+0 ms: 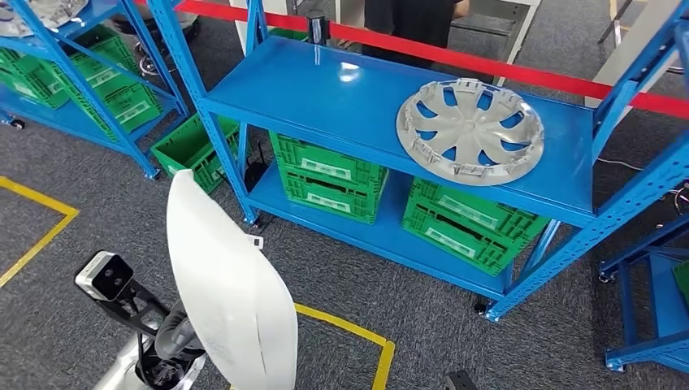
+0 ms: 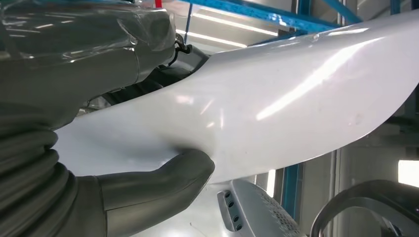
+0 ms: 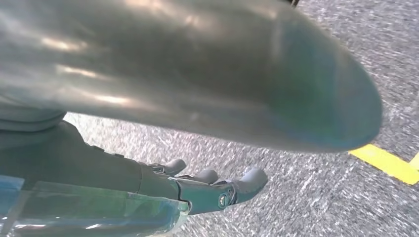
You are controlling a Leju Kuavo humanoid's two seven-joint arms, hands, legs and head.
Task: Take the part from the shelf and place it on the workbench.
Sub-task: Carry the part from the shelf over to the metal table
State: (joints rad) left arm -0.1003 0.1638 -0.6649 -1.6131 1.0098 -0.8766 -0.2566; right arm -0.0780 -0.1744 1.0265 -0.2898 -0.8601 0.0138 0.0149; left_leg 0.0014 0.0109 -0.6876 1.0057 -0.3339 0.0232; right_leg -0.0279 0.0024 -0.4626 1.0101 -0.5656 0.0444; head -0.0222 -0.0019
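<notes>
The left hand (image 2: 123, 197) clamps the white part (image 1: 231, 292), thumb pressed on its glossy face, down in front of the blue shelf (image 1: 341, 97). The right hand (image 3: 197, 190) hangs over grey carpet, fingers apart, holding nothing. Beyond, a silver hubcap (image 1: 470, 130) lies on the shelf's top deck, with green crates (image 1: 329, 179) beneath.

the white part (image 1: 231, 301) i hold runs off the bottom edge of my head view and hides most of my left robot hand (image 2: 89, 98) there. in my right wrist view the floor (image 3: 296, 197) is streaked with blur, and my thumb (image 3: 197, 74) fills the frame out of focus. the person (image 1: 410, 24) behind the red tape (image 1: 504, 73) is cut off at the top.
</notes>
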